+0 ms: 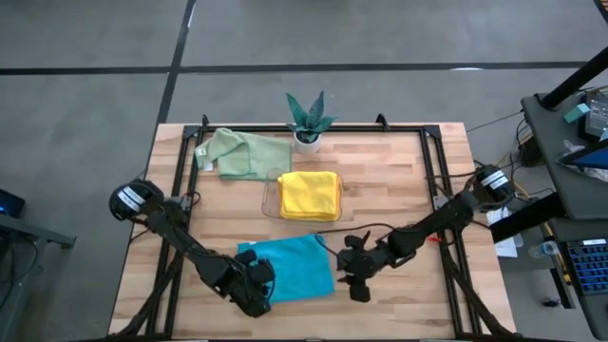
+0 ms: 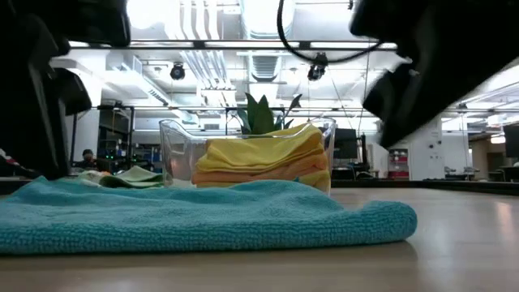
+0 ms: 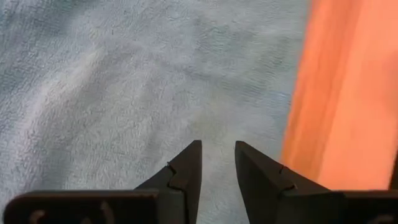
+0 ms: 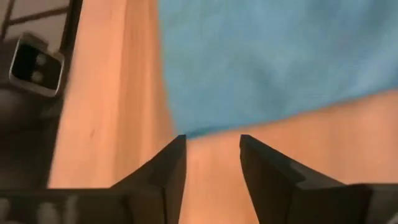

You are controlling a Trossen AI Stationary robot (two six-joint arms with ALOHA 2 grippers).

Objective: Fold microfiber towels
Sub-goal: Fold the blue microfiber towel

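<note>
Currently, operator, your table point(image 1: 399, 180) holds these items:

- Teal-blue towel point(image 1: 290, 266): spread flat near the front edge, between the two grippers.
- Left gripper point(image 1: 258, 285): low over the teal towel's left part. Your left wrist view shows its fingers point(image 3: 186, 171) a narrow gap apart above the nap, holding nothing.
- Right gripper point(image 1: 353, 271): just beside the teal towel's right edge. Fingers point(image 4: 171, 165) parted moderately over bare wood, the cloth's edge just past the tips, nothing between them.
- Clear plastic tray point(image 1: 271, 197): mid-table, with a folded stack inside, a yellow towel point(image 1: 310, 194) on top; the low view shows an orange layer point(image 2: 268, 173) beneath it.
- Pale green towel point(image 1: 242, 153): rumpled, at the back left.
- Potted plant point(image 1: 309, 122): back edge, just behind the tray.
</note>
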